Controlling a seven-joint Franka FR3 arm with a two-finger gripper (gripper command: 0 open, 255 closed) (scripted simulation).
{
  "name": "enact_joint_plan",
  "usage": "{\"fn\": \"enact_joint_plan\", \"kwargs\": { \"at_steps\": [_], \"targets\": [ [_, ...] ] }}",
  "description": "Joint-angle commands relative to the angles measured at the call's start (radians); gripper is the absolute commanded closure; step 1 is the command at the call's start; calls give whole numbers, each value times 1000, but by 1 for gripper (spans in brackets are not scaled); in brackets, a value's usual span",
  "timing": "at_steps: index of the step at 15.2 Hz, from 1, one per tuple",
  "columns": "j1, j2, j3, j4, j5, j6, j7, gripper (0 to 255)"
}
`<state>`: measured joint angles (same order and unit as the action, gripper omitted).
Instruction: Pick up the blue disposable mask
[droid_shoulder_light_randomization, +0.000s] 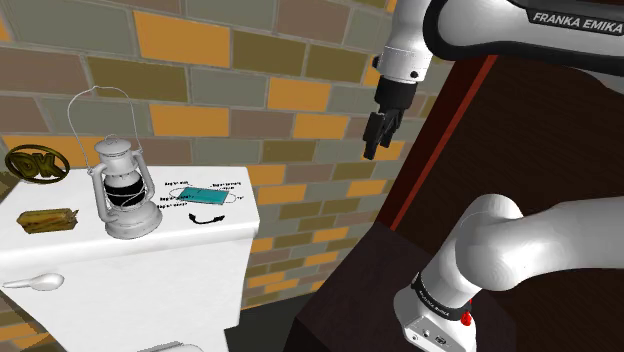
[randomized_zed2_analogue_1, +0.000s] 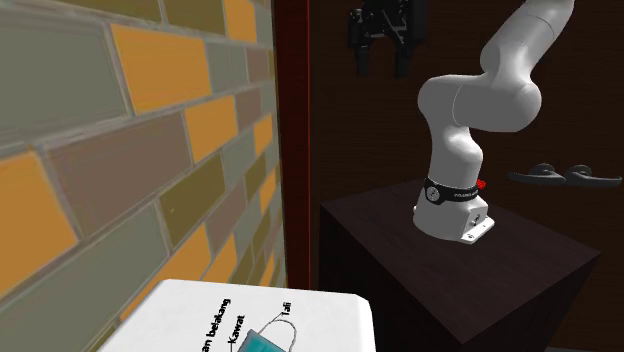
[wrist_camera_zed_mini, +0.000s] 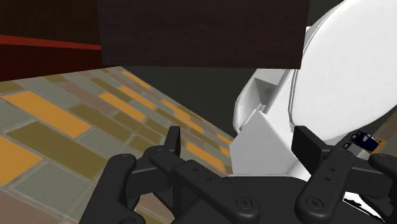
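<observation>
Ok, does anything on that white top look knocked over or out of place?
Nothing tipped or spilled: the lantern stands upright, the mask lies flat beside it. Only oddity: text labels ring the mask.

Mask (droid_shoulder_light_randomization: 207, 195): teal-blue rectangle with thin loops at its ends and small printed labels around it.
Pose: lying flat.
Place: on the white top (droid_shoulder_light_randomization: 75, 190), at 3 o'clock from the lantern (droid_shoulder_light_randomization: 122, 185).

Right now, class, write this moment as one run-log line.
mask: blue-green, flat on white top, beside lantern | tool: open, empty, raised apart from it | status: not picked
</observation>
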<state>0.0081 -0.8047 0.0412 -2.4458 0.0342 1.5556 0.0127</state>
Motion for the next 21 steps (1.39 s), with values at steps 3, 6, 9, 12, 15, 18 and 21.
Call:
{"fn": "enact_joint_plan", "kwargs": {
  "at_steps": [3,6,9,12,15,18,21],
  "targets": [
    [17,65,3,7,-4,67,-36,0],
    [42,166,10,28,-9,162,-88,0],
    [66,269,18,59,-13,249,-137,0],
    [88,373,30,100,-19,326,-184,0],
    [108,476,44,150,-26,395,-229,0],
    [128,577,60,207,-36,454,-270,0],
    [147,677,78,271,-50,504,-308,0]
  ]
}}
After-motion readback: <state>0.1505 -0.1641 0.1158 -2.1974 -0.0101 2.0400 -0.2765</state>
